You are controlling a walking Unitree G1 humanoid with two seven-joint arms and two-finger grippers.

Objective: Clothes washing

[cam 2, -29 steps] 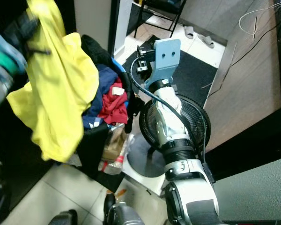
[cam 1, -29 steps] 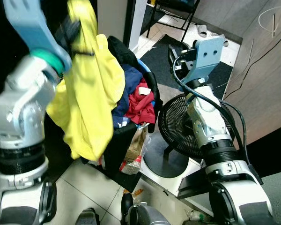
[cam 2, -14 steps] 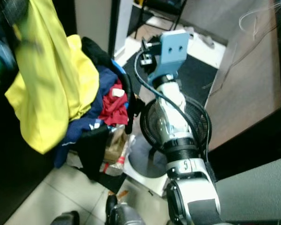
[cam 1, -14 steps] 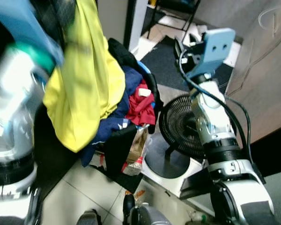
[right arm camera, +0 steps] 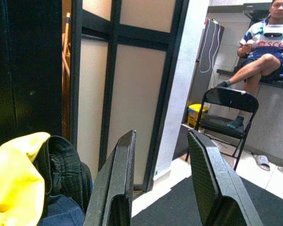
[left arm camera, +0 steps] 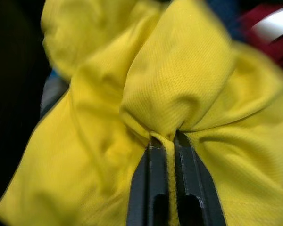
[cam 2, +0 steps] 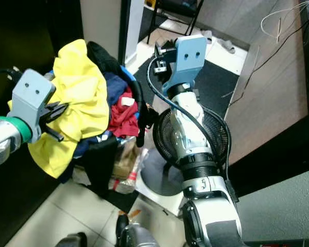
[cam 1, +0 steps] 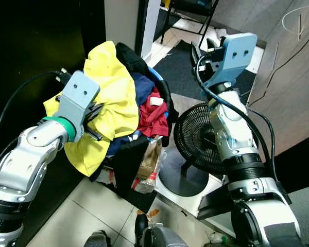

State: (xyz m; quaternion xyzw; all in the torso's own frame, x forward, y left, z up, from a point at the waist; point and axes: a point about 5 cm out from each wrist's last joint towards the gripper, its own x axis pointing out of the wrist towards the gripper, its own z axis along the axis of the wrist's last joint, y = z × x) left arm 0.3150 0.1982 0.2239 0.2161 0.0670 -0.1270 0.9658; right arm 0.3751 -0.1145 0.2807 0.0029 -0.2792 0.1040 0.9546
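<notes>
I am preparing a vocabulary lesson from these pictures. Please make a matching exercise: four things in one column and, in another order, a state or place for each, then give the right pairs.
Things:
1. yellow garment
2. left gripper
3. right gripper
4. black fan

States or places:
A. open, holding nothing, raised above the fan
B. pinched between two black fingers
C. on a round base on the floor, beside the laundry pile
D. shut on cloth, beside the laundry pile

Pairs: 1-B, 2-D, 3-A, 4-C

Bunched yellow shirt [cam 1: 110, 98] – draped over heaped laundry basket [cam 1: 157, 77].
</notes>
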